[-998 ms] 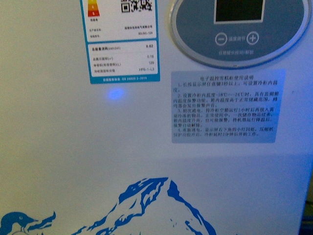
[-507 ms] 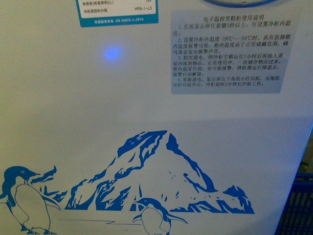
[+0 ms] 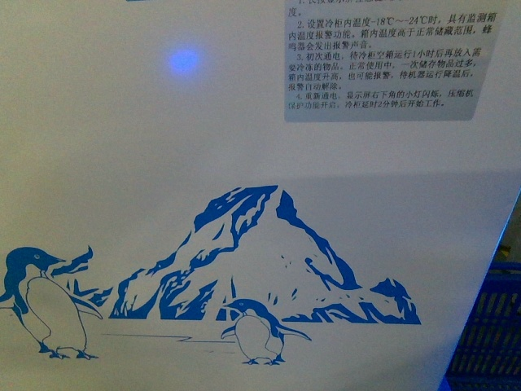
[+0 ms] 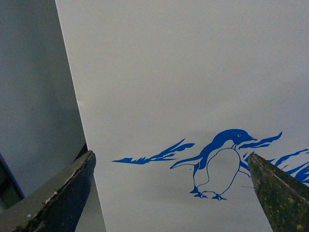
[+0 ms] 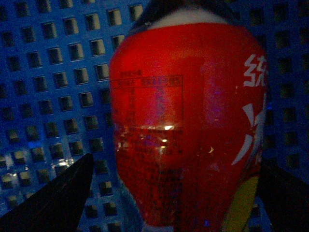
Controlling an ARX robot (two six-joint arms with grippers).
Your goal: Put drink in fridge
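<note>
While your front camera sits close to the fridge (image 3: 122, 163), its smooth white front panel fills nearly the whole view. On it you have a flat blue mountain drawing (image 3: 260, 261) with jagged facets, 2 outlined penguins (image 3: 41, 301) below it, a grey rectangular instruction sticker (image 3: 383, 65) with fine print at upper right, and a soft round blue glow (image 3: 184, 59) on the panel. A blue perforated plastic crate (image 3: 488, 326) shows past the fridge's right edge.

Your left tool (image 4: 171, 155) is spread wide and holds nothing; its 2 dark, scuffed, wedge-shaped fingers (image 4: 58, 193) frame the same white panel (image 4: 193, 72) and 1 penguin (image 4: 219, 164).

Your right tool (image 5: 177, 159) has the drink bottle (image 5: 188, 121) between its dark fingers: a rounded red bottle with a glossy, wrinkled label carrying small print and white characters. You cannot tell from this dim view whether the fingers press on it. Behind it stands the grid of square holes of the crate wall (image 5: 48, 72).
</note>
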